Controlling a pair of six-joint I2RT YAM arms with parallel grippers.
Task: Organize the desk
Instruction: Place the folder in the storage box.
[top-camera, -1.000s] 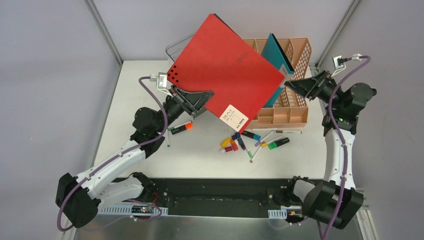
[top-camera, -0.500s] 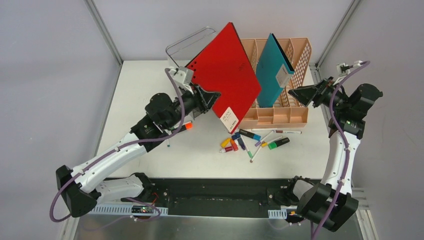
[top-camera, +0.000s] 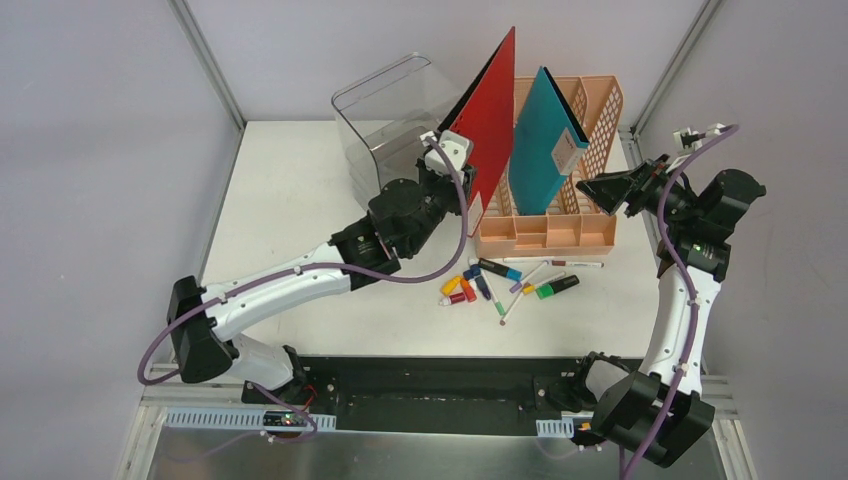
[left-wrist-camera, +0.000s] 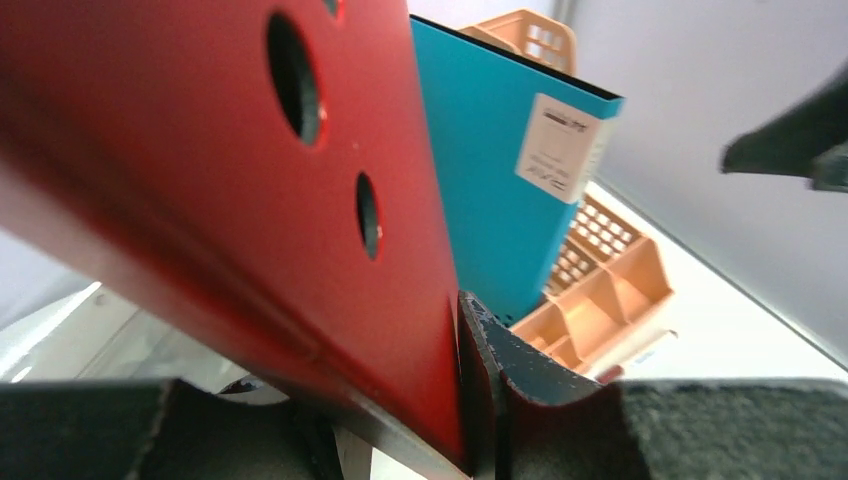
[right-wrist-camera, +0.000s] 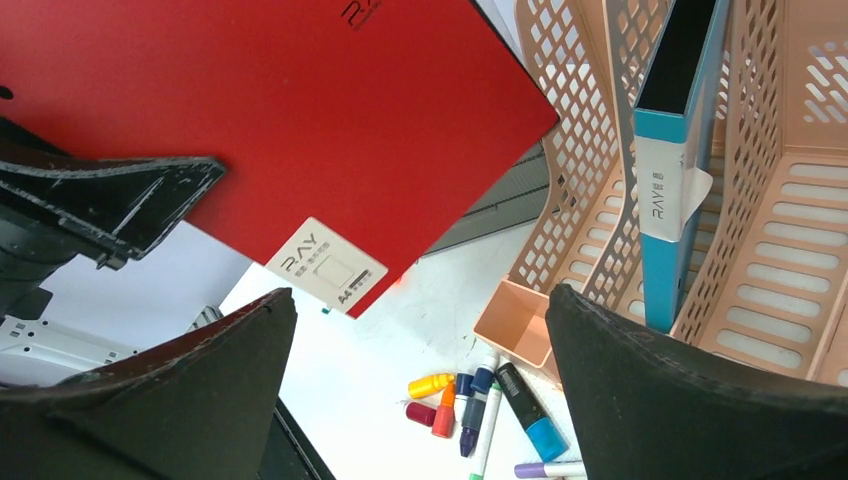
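Seen from the top camera, the left gripper (top-camera: 458, 188) is clamping the lower edge of a red folder (top-camera: 493, 105), which is standing nearly on edge above it. Just right of that folder, a teal folder (top-camera: 540, 140) is leaning in the peach file rack (top-camera: 590, 222). A clear plastic box (top-camera: 385, 115) is sitting to the gripper's left. The white desk (top-camera: 285, 195) is lying under both arms, with loose markers (top-camera: 505, 282) scattered on it nearer the bases. The right gripper (top-camera: 598, 188) is hovering beside the rack's right wall with its jaws spread wide, holding nothing.

In the left wrist view, the red folder (left-wrist-camera: 240, 190) is pinched against a dark finger pad (left-wrist-camera: 535, 390), and the teal folder (left-wrist-camera: 490, 190) and rack (left-wrist-camera: 600, 310) are rising beyond it.

In the right wrist view, the wide-spread fingers (right-wrist-camera: 680, 400) are framing the red folder (right-wrist-camera: 250, 110), the markers (right-wrist-camera: 480, 400) on the desk (right-wrist-camera: 380, 365), and the teal folder (right-wrist-camera: 665, 150) in the rack (right-wrist-camera: 790, 240).
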